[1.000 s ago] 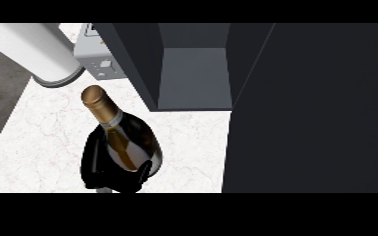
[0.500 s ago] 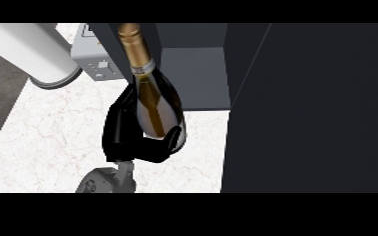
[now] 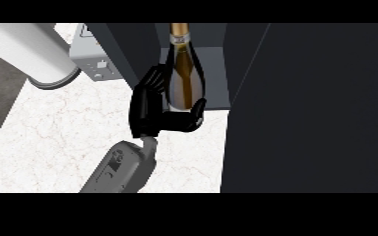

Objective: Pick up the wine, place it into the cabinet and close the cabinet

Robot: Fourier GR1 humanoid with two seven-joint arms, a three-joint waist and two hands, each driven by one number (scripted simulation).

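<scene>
Wine: the bottle [image 3: 182, 72] is being held upright in the air at the mouth of the open cabinet [image 3: 210, 40], not yet set down, its gold-foiled neck reaching the view's top edge.
Grasp: one hand [image 3: 159, 112] is curling round the lower body of the bottle, fingers along its left side, thumb crossing the base at the right. Which arm this is cannot be told for certain; it is entering at the lower left, so it is being read as the left.
Other hand: not showing in this view.
Handling: glass, so probably heavy, stiff, smooth and breakable; a tall narrow shape is likely tippy when set down. The wide lower body, where the hand is now sitting, looks the soundest place to hold; the neck would leave the weight hanging.
Cabinet: the dark door [image 3: 303, 110] is standing open at the right, filling much of the view; the grey interior is showing behind the bottle.
Bench: pale marble [image 3: 66, 140] is lying below and left of the cabinet.
Surroundings: a white cylinder [image 3: 33, 55] and a small grey box [image 3: 94, 62] are sitting at the upper left, apart from the bottle.
Stage: judged as placement under way; release and door closing not yet done.
</scene>
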